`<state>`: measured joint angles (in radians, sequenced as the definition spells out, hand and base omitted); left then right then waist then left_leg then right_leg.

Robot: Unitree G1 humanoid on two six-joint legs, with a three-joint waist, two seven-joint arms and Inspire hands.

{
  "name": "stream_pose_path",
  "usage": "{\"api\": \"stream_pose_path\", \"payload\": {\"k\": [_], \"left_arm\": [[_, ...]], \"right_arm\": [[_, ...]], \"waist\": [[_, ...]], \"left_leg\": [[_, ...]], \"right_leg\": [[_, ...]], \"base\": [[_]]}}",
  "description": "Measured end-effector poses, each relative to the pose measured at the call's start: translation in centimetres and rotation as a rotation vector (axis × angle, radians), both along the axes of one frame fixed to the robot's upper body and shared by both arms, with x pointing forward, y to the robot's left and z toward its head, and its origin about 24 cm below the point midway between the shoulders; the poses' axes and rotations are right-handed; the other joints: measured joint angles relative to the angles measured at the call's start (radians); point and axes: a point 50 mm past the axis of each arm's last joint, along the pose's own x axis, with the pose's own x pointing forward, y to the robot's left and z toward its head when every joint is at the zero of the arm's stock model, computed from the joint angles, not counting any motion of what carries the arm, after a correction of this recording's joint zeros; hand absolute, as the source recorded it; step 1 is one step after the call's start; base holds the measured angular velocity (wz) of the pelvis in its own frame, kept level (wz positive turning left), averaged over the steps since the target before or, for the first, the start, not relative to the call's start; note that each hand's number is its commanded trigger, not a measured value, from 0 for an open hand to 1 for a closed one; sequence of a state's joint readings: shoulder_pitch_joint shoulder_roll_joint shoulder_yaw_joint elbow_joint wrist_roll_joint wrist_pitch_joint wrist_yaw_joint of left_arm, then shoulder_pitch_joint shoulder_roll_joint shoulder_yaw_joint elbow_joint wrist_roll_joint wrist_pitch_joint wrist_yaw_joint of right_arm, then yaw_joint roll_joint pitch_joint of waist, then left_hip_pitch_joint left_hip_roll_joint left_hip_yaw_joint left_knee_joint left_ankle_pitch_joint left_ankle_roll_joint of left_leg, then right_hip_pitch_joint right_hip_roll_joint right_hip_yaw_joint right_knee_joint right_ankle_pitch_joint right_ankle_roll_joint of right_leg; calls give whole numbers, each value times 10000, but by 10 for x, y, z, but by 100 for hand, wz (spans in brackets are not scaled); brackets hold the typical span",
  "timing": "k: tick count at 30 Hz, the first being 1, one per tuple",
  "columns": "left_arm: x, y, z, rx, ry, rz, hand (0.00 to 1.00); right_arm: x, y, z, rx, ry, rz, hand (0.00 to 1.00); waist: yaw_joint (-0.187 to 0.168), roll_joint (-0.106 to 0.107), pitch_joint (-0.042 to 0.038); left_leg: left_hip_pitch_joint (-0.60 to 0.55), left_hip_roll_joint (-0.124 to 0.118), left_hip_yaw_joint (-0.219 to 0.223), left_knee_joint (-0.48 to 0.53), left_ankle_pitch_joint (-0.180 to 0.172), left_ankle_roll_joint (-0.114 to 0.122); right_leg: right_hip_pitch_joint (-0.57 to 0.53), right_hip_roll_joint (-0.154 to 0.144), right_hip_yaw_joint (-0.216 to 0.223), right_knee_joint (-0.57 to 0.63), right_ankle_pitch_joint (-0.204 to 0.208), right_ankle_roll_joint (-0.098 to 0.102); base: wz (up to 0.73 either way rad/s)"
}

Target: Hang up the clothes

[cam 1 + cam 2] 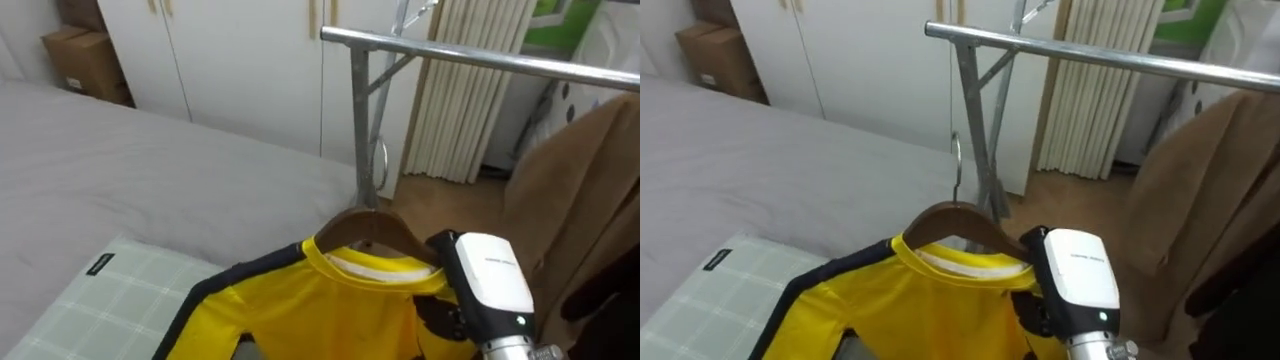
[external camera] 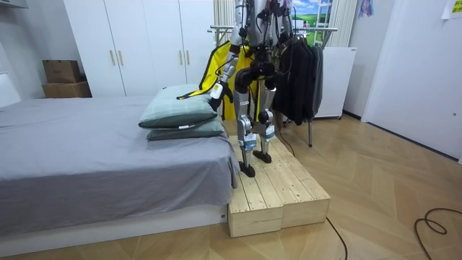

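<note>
A yellow shirt (image 1: 330,310) with dark trim hangs on a brown wooden hanger (image 1: 365,228), held up in the air below the metal rail (image 1: 480,55) of the clothes rack. The hanger's wire hook (image 1: 380,165) stands just in front of the rack's upright post, lower than the rail. My right hand (image 1: 490,285) sits at the hanger's right shoulder, its dark fingers curled into the shirt and hanger there. In the room view my left hand (image 2: 215,92) hangs low beside the shirt (image 2: 213,61), above the pillows. I stand on a wooden platform (image 2: 281,191) facing the rack.
A brown garment (image 1: 580,190) and dark clothes (image 2: 299,76) hang on the rail to my right. The grey bed (image 1: 150,170) with a green checked pillow (image 1: 110,295) lies on my left. White wardrobes (image 2: 144,43) and cardboard boxes (image 2: 63,76) stand behind it.
</note>
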<state>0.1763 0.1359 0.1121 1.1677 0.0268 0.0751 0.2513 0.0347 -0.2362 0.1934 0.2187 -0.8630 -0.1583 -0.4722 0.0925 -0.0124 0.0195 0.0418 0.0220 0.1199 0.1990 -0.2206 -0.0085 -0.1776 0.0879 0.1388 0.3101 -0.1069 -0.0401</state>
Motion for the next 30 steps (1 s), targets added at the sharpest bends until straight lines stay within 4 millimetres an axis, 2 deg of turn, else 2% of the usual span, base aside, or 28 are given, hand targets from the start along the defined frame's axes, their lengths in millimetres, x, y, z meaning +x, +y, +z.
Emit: {"api": "stream_pose_path", "payload": {"k": [4, 8, 11, 13, 19, 21, 27, 30], "left_arm": [[-7, 0, -1, -106, 190, 458, 0], [-10, 1, -1, -123, 207, 750, 0], [-14, 2, -1, -99, 244, 1003, 0], [-16, 2, -1, -96, 288, 1020, 0], [-22, 8, 1, 29, 393, 1111, 0], [-21, 9, 2, 69, 319, 1149, 0], [-21, 14, 3, 148, 289, 1163, 0], [-20, 16, 4, 95, 258, 1122, 0]], "right_arm": [[1, -2, 0, 221, 312, -25, 100], [4, -5, 10, 457, 22, -146, 100], [6, -7, 22, 524, -488, -172, 100], [8, -15, 28, 695, -712, -491, 100], [10, -24, 31, 1067, -656, -864, 100], [10, -30, 32, 1009, -577, -956, 100], [10, -46, 36, 857, -592, -1470, 100], [11, -49, 37, 773, -460, -1509, 100]], "waist": [[-38, 0, 13], [-21, -34, 20], [-55, -125, 14], [-37, -207, 4], [-122, -460, 7], [-154, -539, 22], [-182, -651, -7], [-205, -657, -8]], "left_leg": [[-98, 92, 479, -50, -38, 7], [-97, 142, 703, -107, -58, -10], [-44, 179, 822, -190, -68, -32], [7, 188, 847, -245, -63, -41], [223, 204, 974, -349, -53, -57], [196, 204, 991, -348, -53, -58], [102, 264, 854, -318, -53, -63], [100, 266, 699, -312, -51, -64]], "right_leg": [[-249, 181, 287, -17, 163, -43], [-362, 340, 662, 4, 170, -48], [-380, 422, 771, 10, 169, -50], [-353, 446, 796, -12, 169, -50], [-246, 508, 924, -27, 174, -58], [-243, 509, 882, -67, 193, -61], [-135, 490, 748, -375, 347, -75], [-111, 406, 487, -388, 349, -85]], "base": [[-34], [-22], [-13], [-4], [-7], [0], [5], [11]]}}
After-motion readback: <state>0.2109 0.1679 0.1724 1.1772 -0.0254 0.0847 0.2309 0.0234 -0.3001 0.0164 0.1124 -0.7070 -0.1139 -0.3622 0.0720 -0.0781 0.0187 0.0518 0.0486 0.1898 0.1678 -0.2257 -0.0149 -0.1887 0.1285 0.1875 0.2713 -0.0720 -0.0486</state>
